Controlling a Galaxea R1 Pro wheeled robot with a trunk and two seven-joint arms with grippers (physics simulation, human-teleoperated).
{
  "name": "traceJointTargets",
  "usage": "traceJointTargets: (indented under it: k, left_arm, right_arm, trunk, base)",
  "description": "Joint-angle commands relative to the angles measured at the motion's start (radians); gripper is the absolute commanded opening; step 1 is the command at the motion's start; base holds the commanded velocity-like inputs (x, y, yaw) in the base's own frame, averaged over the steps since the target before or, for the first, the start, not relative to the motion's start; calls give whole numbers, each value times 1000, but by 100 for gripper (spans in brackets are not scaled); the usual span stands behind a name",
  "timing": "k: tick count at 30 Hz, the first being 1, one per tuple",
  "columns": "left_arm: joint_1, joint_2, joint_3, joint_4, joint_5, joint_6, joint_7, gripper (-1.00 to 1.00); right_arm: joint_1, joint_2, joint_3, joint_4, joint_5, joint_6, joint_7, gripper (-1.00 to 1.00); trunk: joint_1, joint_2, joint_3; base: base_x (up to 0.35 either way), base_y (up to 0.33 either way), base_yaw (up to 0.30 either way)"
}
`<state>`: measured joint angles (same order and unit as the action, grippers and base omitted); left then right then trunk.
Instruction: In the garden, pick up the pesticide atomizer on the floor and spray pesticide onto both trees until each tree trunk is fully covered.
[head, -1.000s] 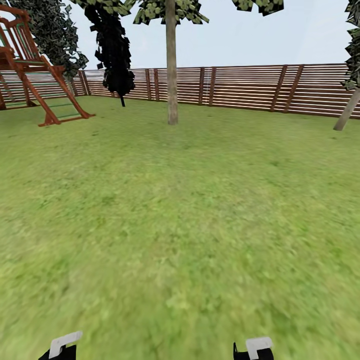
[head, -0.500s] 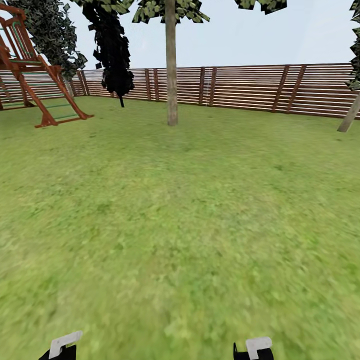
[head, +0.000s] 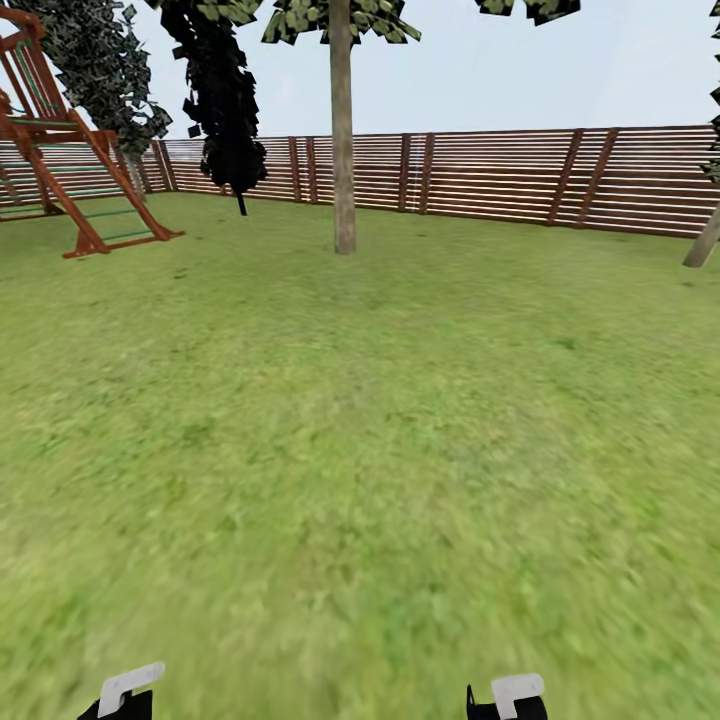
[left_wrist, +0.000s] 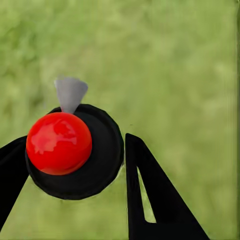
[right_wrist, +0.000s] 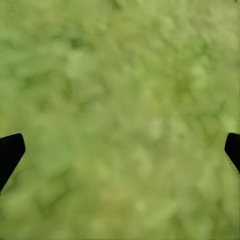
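- Two black fingers (left_wrist: 150, 195) of the left gripper (left_wrist: 70, 165) clamp a round black body topped with a glossy red cap: the pesticide atomizer (left_wrist: 75, 150), seen from above, with its grey nozzle (left_wrist: 70, 92) jutting past the rim, over blurred green grass.
- One finger presses the atomizer's side; the other meets it from the opposite side at the picture's edge.
- Spread wide, the right gripper (right_wrist: 120, 150) is released and carries nothing; just its two dark fingertips (right_wrist: 10, 150) show at the margins, with grass beneath.
- From the head camera, white-and-black parts of the left arm (head: 125, 690) and the right arm (head: 510, 695) peek in at the near edge, well apart.
- Blotchy lawn, the floor (head: 360, 450) of the garden, runs from the robot out to the far boundary.
- Straight ahead and far off stands a tree trunk (head: 343, 150), pale grey-brown, upright and bare low down, its foliage cut by the picture's top.
- At the far right edge a second trunk (head: 705, 240) leans, only its base visible.
- Left of the central trunk, near the fence, stands a slim, very dark-leaved tree (head: 225, 100).
- At the far left sits a red-brown wooden play frame (head: 70, 170) with a sloping ladder, a speckled dark tree (head: 100, 60) behind it.
- Behind everything runs a brown slatted fence (head: 500, 175) under a pale sky.
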<state>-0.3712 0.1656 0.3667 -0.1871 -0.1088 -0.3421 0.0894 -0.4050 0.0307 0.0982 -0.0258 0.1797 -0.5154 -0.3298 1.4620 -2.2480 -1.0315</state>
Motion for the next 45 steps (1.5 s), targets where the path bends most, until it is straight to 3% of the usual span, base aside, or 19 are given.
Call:
traceJointTargets:
  k: [1,45]
  left_arm:
    - [0,0,0,0,0,0,0,-100]
    - [0,-1,0,-2,0,0,0,-100]
  right_arm:
    - [0,0,0,0,0,0,0,100]
    - [0,0,0,0,0,0,0,100]
  trunk:
    - [0,0,0]
    - [0,0,0]
  base:
    - [337,0,0]
    - [337,0,0]
